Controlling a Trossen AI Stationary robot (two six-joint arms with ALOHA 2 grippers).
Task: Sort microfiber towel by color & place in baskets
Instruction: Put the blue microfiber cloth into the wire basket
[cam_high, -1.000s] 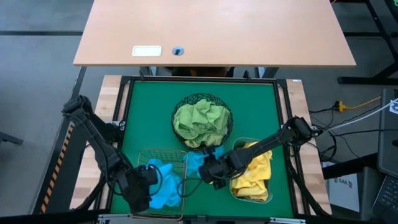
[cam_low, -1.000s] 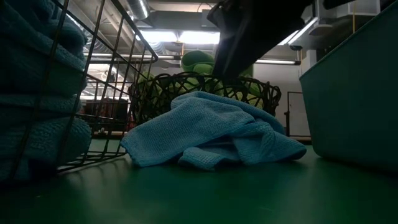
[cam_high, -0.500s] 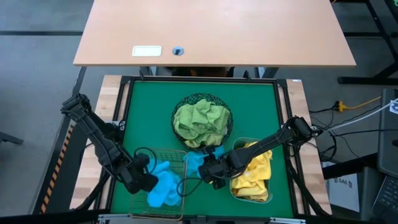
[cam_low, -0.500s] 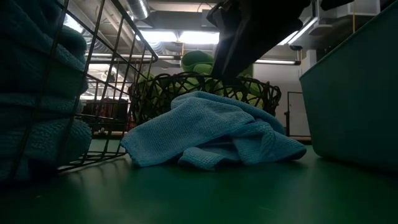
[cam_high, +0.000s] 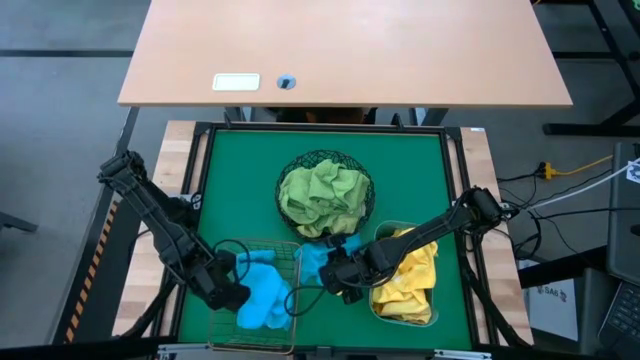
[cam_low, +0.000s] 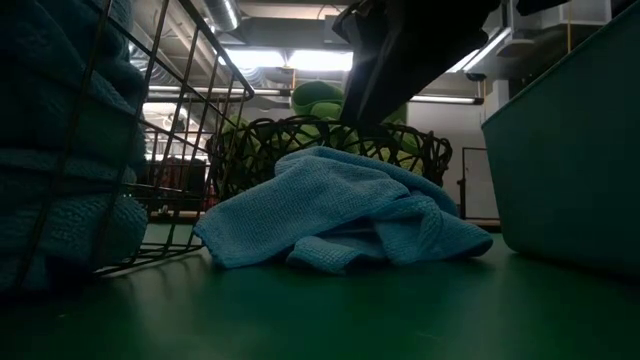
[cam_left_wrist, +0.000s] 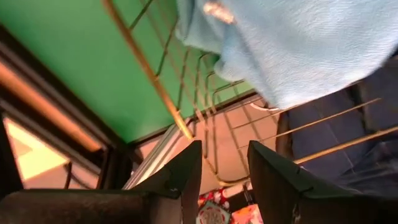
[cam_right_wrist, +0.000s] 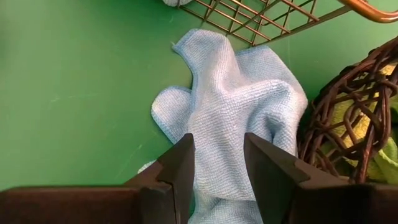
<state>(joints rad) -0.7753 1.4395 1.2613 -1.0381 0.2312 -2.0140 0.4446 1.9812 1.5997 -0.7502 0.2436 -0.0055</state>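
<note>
A sky-blue towel (cam_right_wrist: 233, 106) lies between copper basket (cam_high: 262, 255) and black bowl (cam_high: 326, 162), right hand (cam_right_wrist: 217, 163) apart above it

Green mat (cam_high: 240, 190) covers the worktop, framed in black with pale wood edging (cam_high: 179, 160) on both sides. Beyond it stands a light wooden desk (cam_high: 345, 50), bearing a white label (cam_high: 236, 82) and a small round grommet (cam_high: 287, 82). Floor (cam_high: 60, 100) grey concrete. Cables (cam_high: 560, 175) trail along the floor on the right. From table height: exposed ceiling ducts (cam_low: 262, 75), bright strip lights (cam_low: 285, 60).
</note>
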